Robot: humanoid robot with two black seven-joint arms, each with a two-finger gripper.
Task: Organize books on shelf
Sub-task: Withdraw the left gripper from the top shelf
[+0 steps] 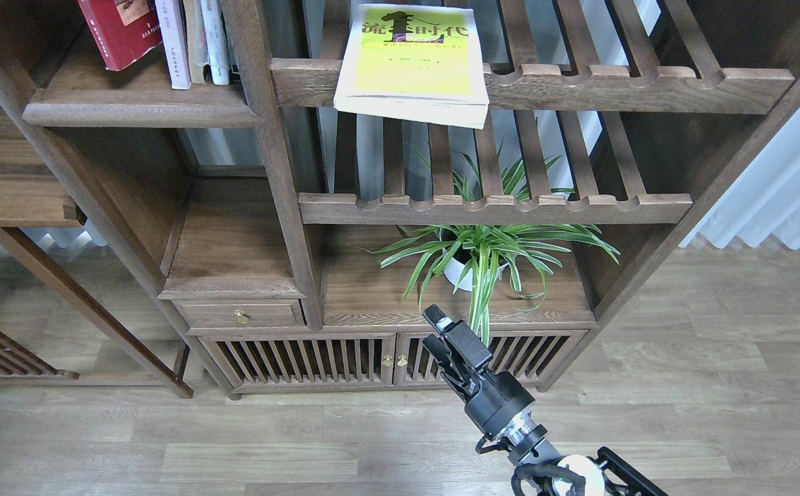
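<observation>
The yellow-green book (413, 63) with black Chinese characters lies flat on the top slatted rack, its near edge overhanging the scalloped front rail. The dark red book (118, 31) and the pale lavender-white book (173, 43) stand upright, side by side with other thin books, on the solid dark-brown shelf (139, 109) at the upper left. My right gripper (433, 332) hangs low in front of the cabinet doors, open and holding nothing, far below the books. My left gripper is out of view.
A potted spider plant (486, 256) stands on the cabinet top just behind the right gripper. A second slatted rack (496, 207) runs above it. A small drawer (240, 314) and slatted doors (303, 362) are below. Wood floor lies in front.
</observation>
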